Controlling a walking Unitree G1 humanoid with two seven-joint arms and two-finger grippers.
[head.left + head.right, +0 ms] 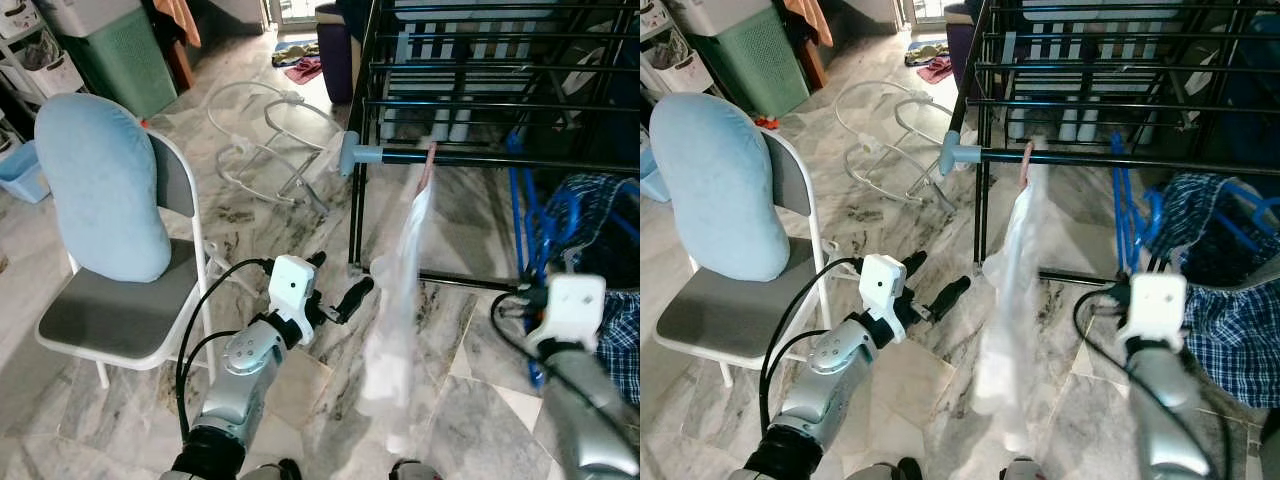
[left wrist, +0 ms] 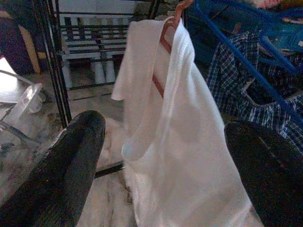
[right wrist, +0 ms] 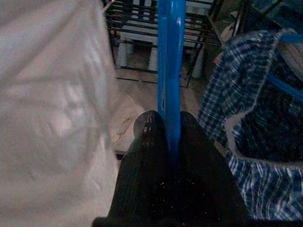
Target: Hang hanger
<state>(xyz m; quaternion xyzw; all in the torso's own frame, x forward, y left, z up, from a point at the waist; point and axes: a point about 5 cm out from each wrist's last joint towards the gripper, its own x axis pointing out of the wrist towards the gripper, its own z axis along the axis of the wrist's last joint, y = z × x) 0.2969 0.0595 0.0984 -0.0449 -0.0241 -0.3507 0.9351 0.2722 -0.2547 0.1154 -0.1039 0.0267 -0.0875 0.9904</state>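
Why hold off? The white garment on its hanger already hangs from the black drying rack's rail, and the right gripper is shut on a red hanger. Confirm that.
Wrong on one point: the hanger in the right gripper is blue, not red, as the right wrist view shows. The white garment does hang from the black drying rack's rail.

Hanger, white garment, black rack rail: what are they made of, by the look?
Reddish-brown hanger: looks like wood or brown plastic; matte, slim, blurred, so open. White hanging garment: thin soft fabric, likely cotton; it drapes in folds and light passes through. Black horizontal rack rail: likely painted metal tube, thin, straight, slightly glossy, with a grey-blue plastic-looking end cap.
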